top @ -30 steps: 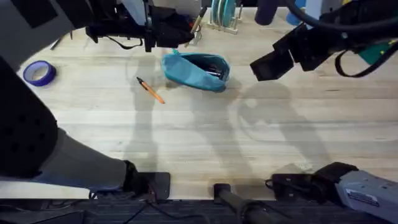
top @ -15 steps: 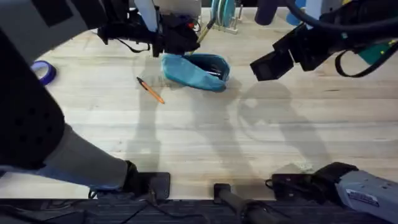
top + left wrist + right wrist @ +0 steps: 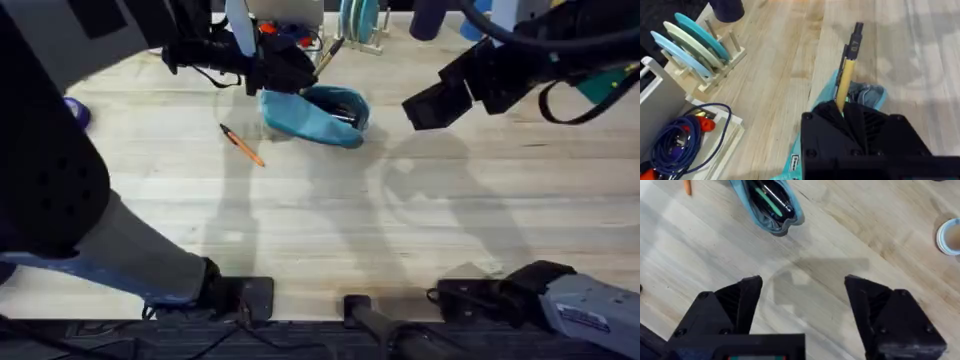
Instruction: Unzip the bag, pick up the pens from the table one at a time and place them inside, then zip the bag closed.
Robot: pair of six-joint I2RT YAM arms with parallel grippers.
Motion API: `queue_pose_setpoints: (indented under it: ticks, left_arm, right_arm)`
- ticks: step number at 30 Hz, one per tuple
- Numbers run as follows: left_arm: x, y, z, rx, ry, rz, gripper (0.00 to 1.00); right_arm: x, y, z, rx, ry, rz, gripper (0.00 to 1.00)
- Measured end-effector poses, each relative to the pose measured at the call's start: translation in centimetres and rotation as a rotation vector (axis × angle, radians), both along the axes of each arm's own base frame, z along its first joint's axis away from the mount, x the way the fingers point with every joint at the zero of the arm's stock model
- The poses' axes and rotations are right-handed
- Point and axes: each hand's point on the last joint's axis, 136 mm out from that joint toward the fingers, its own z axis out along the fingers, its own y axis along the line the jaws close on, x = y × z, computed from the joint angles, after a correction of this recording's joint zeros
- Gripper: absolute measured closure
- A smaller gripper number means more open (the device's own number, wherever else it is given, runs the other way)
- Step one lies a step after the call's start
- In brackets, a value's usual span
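Note:
The teal bag (image 3: 315,112) lies at the back middle of the table (image 3: 330,220), its zipper open and dark pens showing inside. My left gripper (image 3: 298,72) hovers over the bag's left end, shut on a yellow pen (image 3: 330,50) that sticks out toward the back. In the left wrist view the yellow pen (image 3: 846,75) has a dark clip end and rises from my gripper (image 3: 842,112) above the bag (image 3: 867,95). An orange pen (image 3: 242,146) lies on the wood left of the bag. My right gripper (image 3: 440,100) hangs open to the right of the bag (image 3: 767,205), its fingers (image 3: 740,305) spread wide.
A dish rack with blue plates (image 3: 360,25) stands behind the bag, also seen as the rack (image 3: 695,40) beside a box of blue cable (image 3: 680,140). A blue tape roll (image 3: 76,110) peeks out at far left. A round white-rimmed object (image 3: 950,235) sits farther right.
My left arm has shifted right with the yellow pen, coming over the bag's left end and covering more of the tape roll. The right arm, bag and orange pen have not moved.

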Motion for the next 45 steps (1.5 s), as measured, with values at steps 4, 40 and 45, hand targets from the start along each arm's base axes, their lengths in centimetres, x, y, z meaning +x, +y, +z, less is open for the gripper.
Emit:
queue_pose_setpoints:
  ticks: [4, 40, 45]
  left_arm:
    - [0.1, 0.0, -1.1, 0.000, 0.031, 0.000, 0.959]
    - [0.5, 0.2, -2.8, 0.025, 0.056, 0.007, 0.006]
    - [1.0, 0.4, -2.3, 0.015, 0.073, 0.028, 0.006]
  right_arm:
    - [0.0, 0.0, 0.0, 0.000, 0.000, 0.000, 0.004]
    - [0.0, 0.0, 0.0, 0.000, 0.000, 0.000, 0.003]
    - [0.0, 0.0, 0.0, 0.000, 0.000, 0.000, 0.003]
